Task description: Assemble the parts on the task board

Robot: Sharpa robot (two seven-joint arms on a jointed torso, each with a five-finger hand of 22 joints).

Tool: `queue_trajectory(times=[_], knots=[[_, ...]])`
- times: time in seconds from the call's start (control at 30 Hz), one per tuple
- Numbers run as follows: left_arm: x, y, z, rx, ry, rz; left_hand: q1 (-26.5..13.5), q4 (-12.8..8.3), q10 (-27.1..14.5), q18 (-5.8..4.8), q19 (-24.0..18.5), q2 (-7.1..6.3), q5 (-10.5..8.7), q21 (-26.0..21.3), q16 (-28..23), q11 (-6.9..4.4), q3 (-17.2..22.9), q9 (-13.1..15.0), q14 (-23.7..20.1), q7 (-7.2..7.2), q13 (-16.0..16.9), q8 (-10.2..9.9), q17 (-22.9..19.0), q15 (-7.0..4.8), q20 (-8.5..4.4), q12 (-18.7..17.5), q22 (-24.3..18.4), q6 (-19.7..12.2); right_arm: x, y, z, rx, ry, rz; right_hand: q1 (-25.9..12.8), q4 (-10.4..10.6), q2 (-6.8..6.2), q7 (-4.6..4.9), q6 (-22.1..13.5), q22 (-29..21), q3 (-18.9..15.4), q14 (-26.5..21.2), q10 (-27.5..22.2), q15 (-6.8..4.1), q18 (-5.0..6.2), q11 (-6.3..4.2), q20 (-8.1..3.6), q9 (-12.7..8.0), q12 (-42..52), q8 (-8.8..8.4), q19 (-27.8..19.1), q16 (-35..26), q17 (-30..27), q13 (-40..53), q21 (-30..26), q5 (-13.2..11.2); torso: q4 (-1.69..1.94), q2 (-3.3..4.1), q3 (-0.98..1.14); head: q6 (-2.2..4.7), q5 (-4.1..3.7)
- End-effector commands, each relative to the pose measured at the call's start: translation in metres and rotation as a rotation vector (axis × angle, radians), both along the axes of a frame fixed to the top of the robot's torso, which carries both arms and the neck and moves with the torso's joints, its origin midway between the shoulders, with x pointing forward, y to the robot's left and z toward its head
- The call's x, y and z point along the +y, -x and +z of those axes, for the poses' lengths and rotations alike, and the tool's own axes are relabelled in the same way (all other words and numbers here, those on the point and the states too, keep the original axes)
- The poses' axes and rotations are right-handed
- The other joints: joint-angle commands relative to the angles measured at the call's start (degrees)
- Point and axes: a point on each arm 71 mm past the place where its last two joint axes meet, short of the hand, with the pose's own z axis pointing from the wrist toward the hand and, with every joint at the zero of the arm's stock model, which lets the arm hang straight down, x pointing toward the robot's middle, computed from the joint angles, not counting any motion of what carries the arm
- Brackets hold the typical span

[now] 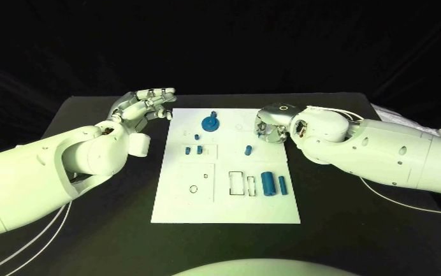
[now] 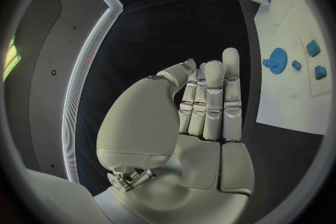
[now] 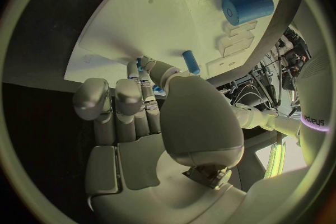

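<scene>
Parts (image 1: 268, 183) look light, rigid; I'd pinch their sides—left robot hand (image 1: 145, 105) released, right robot hand (image 1: 269, 125) I cannot tell.

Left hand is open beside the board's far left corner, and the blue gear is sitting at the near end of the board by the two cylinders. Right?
Not quite. The left hand is open beside the task board's far left corner, but the blue gear sits at the far end, well away from the two cylinders lying toward the near right. The head view shows this.
</scene>
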Motion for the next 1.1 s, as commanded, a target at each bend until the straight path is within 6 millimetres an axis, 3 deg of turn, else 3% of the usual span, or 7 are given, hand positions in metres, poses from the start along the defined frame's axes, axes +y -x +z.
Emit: queue_trajectory(times=[0.03,0.6,0.87,1.1], knots=[[-0.001,0.000,0.000,-0.002,0.006,-0.001,0.08,-0.02,-0.42,0.65,0.26,0.34,0.10,-0.28,-0.35,0.15,-0.47,-0.07,0.08,0.03,0.05,0.35,-0.05,-0.12,0.02,0.25,-0.05,-0.56,0.002,0.001,0.009,-0.066,-0.048,-0.004,0.02,-0.10,0.46,0.11,0.49,0.11,0.26,1.24,0.53,-0.38,0.07,0.07,-0.01,0.06,0.20,0.20,0.53,0.21,0.04,-0.10,0.18,-0.20,0.01,-0.07,-0.07,0.08,-0.14],[0.000,0.001,0.000,0.001,0.003,0.004,0.22,-0.18,-0.96,0.64,0.35,0.37,0.12,-0.49,-0.40,0.29,-0.67,-0.17,-0.06,0.18,0.08,0.29,-0.35,-0.04,0.06,0.49,-0.19,-0.94,-0.008,0.007,0.028,-0.056,-0.151,-0.028,0.01,-0.14,0.48,0.17,0.52,0.38,0.30,1.28,0.58,-0.41,0.03,0.09,-0.05,0.08,0.12,0.19,0.67,0.37,0.20,-0.18,0.35,-0.27,0.06,-0.03,-0.04,0.11,-0.03],[-0.001,0.002,-0.002,0.004,0.004,0.001,0.22,-0.18,-0.96,0.64,0.35,0.37,0.12,-0.49,-0.40,0.29,-0.67,-0.17,-0.06,0.18,0.08,0.29,-0.35,-0.04,0.06,0.49,-0.19,-0.94,0.024,0.024,0.033,-0.020,-0.233,0.060,0.04,-0.17,0.53,0.22,0.54,0.46,0.35,1.29,0.60,-0.42,0.02,0.10,-0.07,0.10,0.06,0.19,0.72,0.43,0.25,-0.23,0.41,-0.23,0.18,0.03,-0.09,-0.01,0.73],[-0.003,0.003,-0.003,0.006,0.007,-0.005,0.24,-0.21,-1.06,0.63,0.37,0.40,0.13,-0.53,-0.45,0.31,-0.71,-0.19,-0.12,0.21,0.09,0.28,-0.48,-0.02,0.07,0.56,-0.22,-1.02,0.060,0.043,0.034,0.016,-0.294,0.160,0.10,-0.28,0.58,0.31,0.49,0.52,0.44,1.32,0.62,-0.42,0.01,0.15,-0.12,0.11,-0.09,0.13,0.77,0.56,0.34,-0.37,0.48,-0.01,0.28,0.01,-0.26,-0.39,2.12]])
